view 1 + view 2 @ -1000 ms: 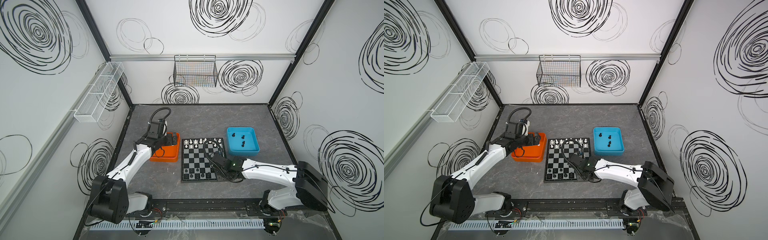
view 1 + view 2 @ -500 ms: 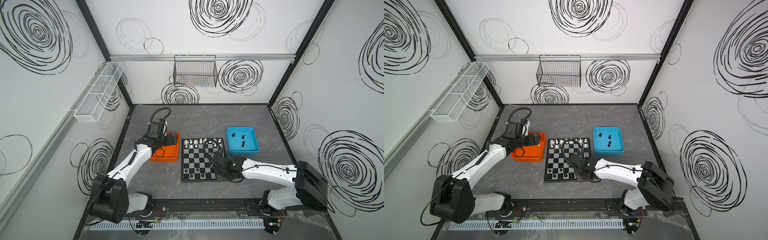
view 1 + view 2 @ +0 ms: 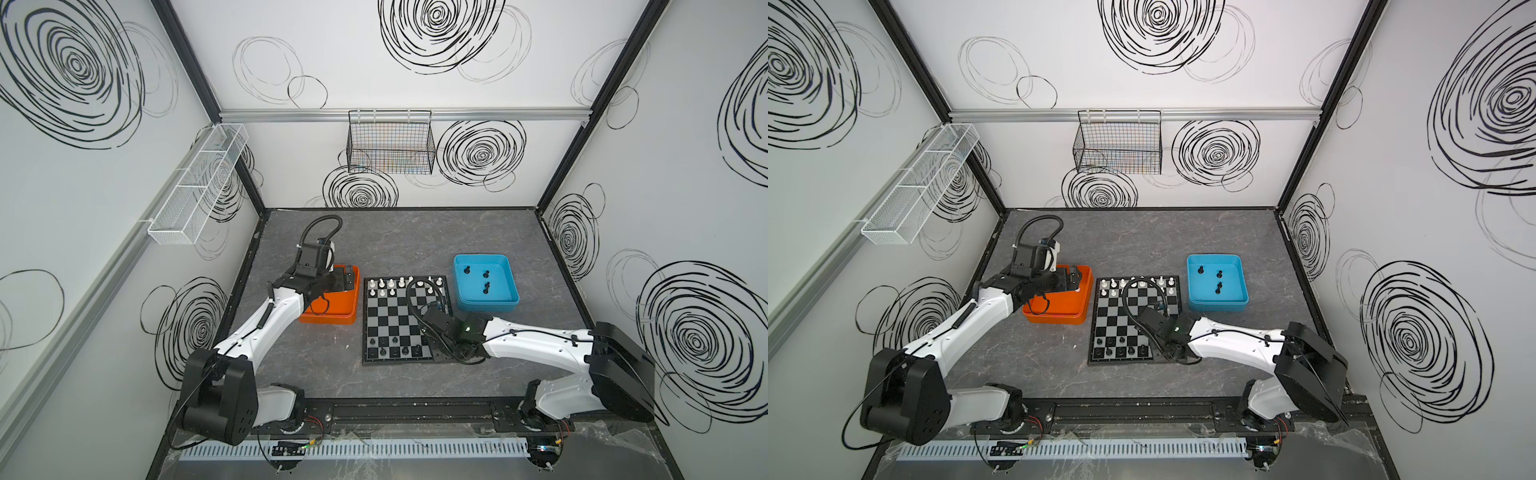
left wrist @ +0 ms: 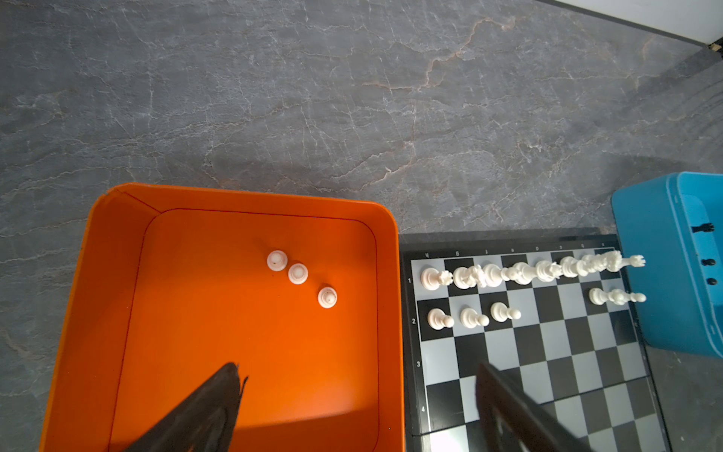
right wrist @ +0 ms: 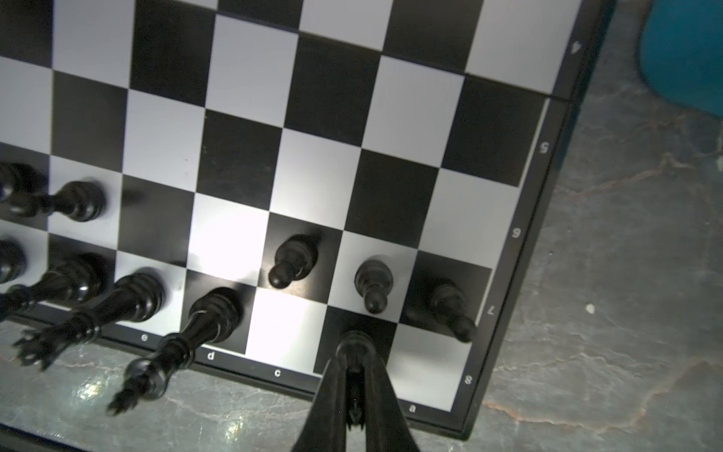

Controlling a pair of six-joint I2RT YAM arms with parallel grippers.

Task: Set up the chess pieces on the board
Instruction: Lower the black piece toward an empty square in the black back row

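Note:
The board point(image 3: 405, 320) point(image 3: 1133, 320) lies mid-table. White chess pieces point(image 3: 401, 283) point(image 4: 520, 272) line its far rows, and black ones point(image 3: 392, 351) point(image 5: 211, 313) its near rows. My right gripper point(image 5: 355, 362) is shut on a black chess piece point(image 5: 354, 341) at the dark edge-row square between the letters c and a. I cannot tell whether the piece rests on the board. Above the orange tray point(image 3: 328, 318) point(image 4: 113, 274), my left gripper point(image 4: 358, 368) point(image 3: 345, 281) hangs open and holds nothing. Three white pawns point(image 4: 298, 273) stand in that tray.
A blue tray point(image 3: 488, 306) point(image 3: 1219, 307) right of the board holds several black pawns point(image 3: 485, 274). Three black pawns point(image 5: 373, 283) stand close in front of the right fingers. A wire basket point(image 3: 390, 143) hangs on the back wall and a white mesh shelf point(image 3: 199, 185) on the left wall.

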